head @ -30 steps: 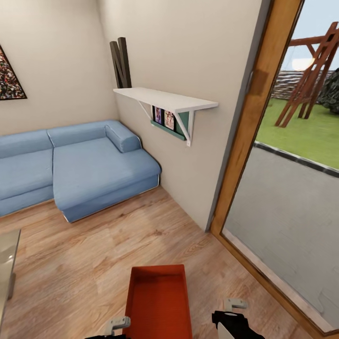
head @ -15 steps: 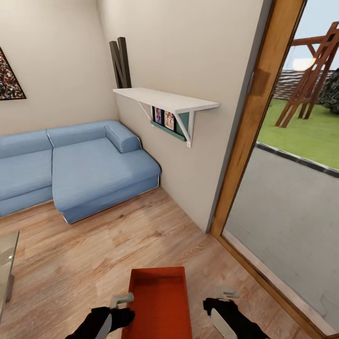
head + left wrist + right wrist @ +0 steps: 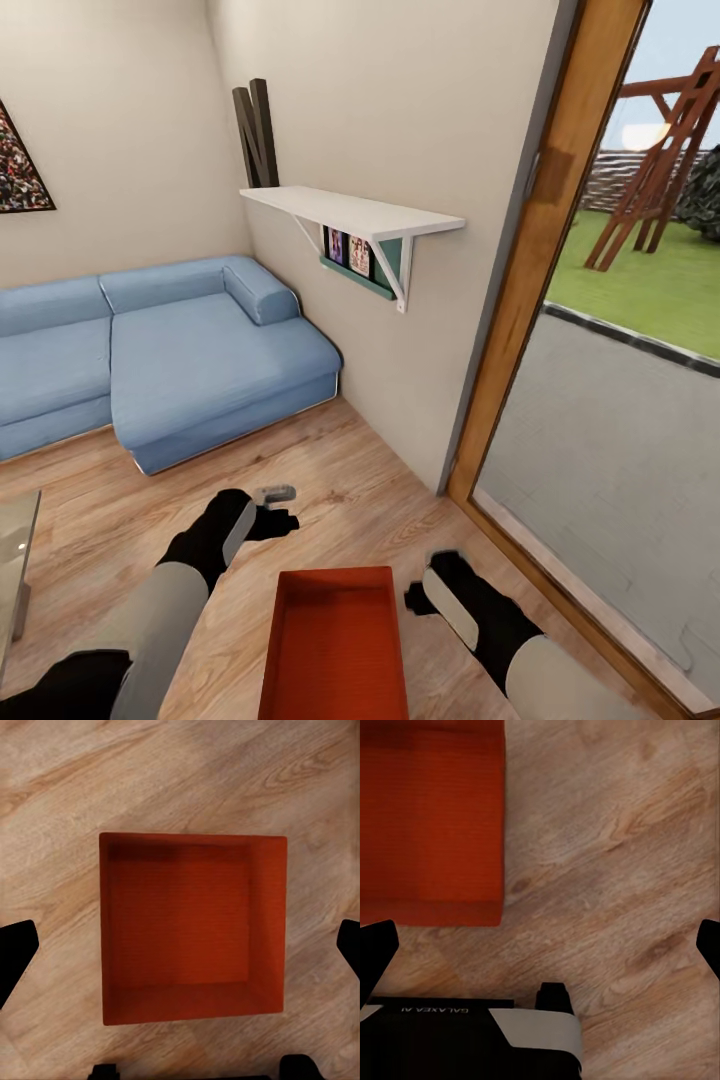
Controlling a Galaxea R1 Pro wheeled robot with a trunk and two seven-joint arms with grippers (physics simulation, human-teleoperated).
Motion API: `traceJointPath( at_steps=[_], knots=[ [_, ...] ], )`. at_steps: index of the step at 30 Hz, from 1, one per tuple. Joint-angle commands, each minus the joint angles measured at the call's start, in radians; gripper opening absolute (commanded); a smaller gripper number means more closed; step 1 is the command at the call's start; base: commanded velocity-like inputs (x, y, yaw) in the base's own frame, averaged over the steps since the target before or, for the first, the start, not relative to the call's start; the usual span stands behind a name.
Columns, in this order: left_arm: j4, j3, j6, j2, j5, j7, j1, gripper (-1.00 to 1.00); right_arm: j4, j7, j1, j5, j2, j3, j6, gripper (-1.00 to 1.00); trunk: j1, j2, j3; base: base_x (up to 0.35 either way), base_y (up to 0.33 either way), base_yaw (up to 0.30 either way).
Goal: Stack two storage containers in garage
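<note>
Both end effectors stand wide apart and hold nothing: the left end effector [image 3: 285, 508] hangs above the far end of the orange-red rectangular plastic bin [image 3: 335, 645], the right end effector [image 3: 418, 592] just beside its right wall. The bin lies on the light wood plank floor [image 3: 120, 520], near the blue sectional sofa [image 3: 190, 360].

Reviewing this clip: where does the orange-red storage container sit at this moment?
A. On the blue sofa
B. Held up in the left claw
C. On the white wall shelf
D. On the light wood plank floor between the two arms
D: the orange-red storage container rests on the wood plank floor, with the left claw and right claw apart from it on either side.
</note>
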Motion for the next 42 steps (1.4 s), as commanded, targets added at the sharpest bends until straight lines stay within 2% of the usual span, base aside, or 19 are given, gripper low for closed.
traceJointPath(
  at_steps=[1, 8, 21, 22, 24, 33, 38, 42],
  knots=[
    [-0.001, 0.004, 0.007, 0.0, 0.007, 0.001, -0.001, 1.0, -0.003, -0.009, -0.004, -0.012, -0.001, 0.004, 0.005, 1.0, 0.0, -0.001, -0.001, 0.0, 0.0, 0.0],
    [-0.002, 0.032, 0.009, 0.003, 0.008, -0.008, 0.013, 1.0, -0.003, -0.005, -0.01, -0.013, -0.002, 0.006, 0.01, 1.0, 0.0, -0.001, -0.001, 0.0, 0.0, 0.0],
    [-0.002, 0.036, 0.009, 0.002, 0.007, -0.01, 0.025, 1.0, -0.001, -0.004, -0.01, -0.015, -0.002, 0.007, 0.01, 1.0, 0.0, -0.001, -0.001, 0.0, 0.0, 0.0],
    [-0.002, 0.036, 0.009, 0.0, 0.007, -0.012, 0.054, 1.0, 0.001, -0.004, -0.01, -0.015, -0.002, 0.006, 0.01, 1.0, 0.0, -0.001, -0.001, 0.0, 0.0, 0.0],
    [0.001, 0.037, 0.009, -0.001, 0.01, -0.011, 0.065, 1.0, 0.004, -0.003, -0.01, -0.031, 0.0, 0.007, 0.01, 1.0, 0.0, -0.001, -0.001, 0.0, 0.0, 0.0],
    [0.123, 0.035, 0.009, -0.001, 0.008, -0.003, 0.067, 1.0, 0.131, 0.001, -0.01, -0.049, 0.004, 0.011, 0.01, 1.0, 0.0, -0.001, -0.001, 0.0, 0.0, 0.0],
    [0.142, 0.034, 0.009, -0.002, 0.007, 0.0, 0.067, 1.0, 0.152, -0.001, -0.01, -0.05, 0.029, 0.014, 0.01, 1.0, 0.0, -0.001, -0.001, 0.0, 0.0, 0.0],
    [0.146, 0.032, 0.009, -0.002, 0.003, 0.001, 0.067, 1.0, 0.155, -0.002, -0.009, -0.05, 0.036, 0.014, 0.01, 1.0, 0.0, -0.001, -0.001, 0.0, 0.0, 0.0]
  ],
)
